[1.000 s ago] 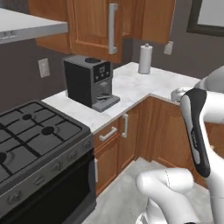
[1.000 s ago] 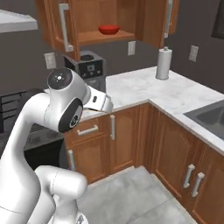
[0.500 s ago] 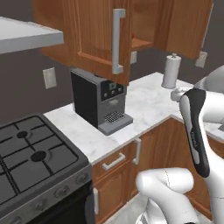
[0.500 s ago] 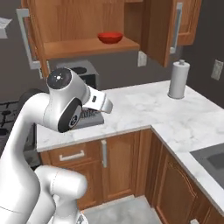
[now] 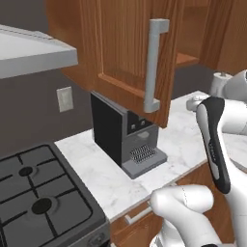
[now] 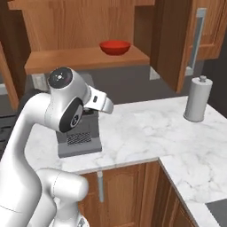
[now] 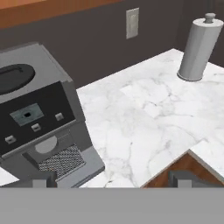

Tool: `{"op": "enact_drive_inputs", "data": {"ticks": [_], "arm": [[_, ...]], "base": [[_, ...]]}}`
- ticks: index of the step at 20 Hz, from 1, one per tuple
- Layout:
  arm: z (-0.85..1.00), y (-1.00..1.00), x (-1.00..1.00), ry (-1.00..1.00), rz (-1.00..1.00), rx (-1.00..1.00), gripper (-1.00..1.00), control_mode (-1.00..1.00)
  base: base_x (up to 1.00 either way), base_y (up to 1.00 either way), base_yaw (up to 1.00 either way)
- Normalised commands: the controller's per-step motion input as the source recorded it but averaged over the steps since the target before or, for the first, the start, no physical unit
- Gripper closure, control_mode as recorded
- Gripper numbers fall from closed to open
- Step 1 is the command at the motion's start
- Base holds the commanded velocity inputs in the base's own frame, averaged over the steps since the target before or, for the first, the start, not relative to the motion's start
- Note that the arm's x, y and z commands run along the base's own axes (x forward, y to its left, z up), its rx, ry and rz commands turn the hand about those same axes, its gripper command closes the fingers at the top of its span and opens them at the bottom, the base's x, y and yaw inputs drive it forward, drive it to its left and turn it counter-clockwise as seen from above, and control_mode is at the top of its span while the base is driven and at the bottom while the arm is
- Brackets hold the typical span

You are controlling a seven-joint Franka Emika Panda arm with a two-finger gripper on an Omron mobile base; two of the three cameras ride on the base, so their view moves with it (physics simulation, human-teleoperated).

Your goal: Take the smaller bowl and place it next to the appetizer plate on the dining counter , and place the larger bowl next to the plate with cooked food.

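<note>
The smaller bowl (image 6: 115, 47), glossy red, sits on the shelf of an open wooden wall cabinet (image 6: 84, 57) above the worktop. My arm is folded low in front of that cabinet, well below the shelf. My gripper (image 7: 116, 178) points down over the marble worktop (image 7: 144, 118). Its two dark fingertips (image 7: 43, 179) stand far apart with nothing between them, so it is open. The larger bowl, the appetizer plate, the plate with cooked food and the dining counter are out of view.
A dark coffee machine (image 6: 80, 133) (image 5: 128, 140) stands under the shelf. A grey paper towel roll (image 6: 197, 99) (image 7: 199, 43) stands at the back right. The open cabinet door (image 5: 125, 53) juts out overhead, with a gas stove (image 5: 38, 193) to the left.
The whole picture has shifted: the base has driven closer to the worktop and the open cabinet, which now look larger. The gripper has stayed open.
</note>
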Motion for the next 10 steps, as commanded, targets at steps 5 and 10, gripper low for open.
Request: {"op": "enact_drive_inputs", "data": {"ticks": [5, 10], "arm": [[0.00, 0.00, 0.00, 0.00, 0.00, 0.00, -1.00, 1.00], [0.00, 0.00, 0.00, 0.00, 0.00, 0.00, -1.00, 1.00]], "base": [[0.68, -0.42, 0.23], [0.73, -0.40, 0.28]]}}
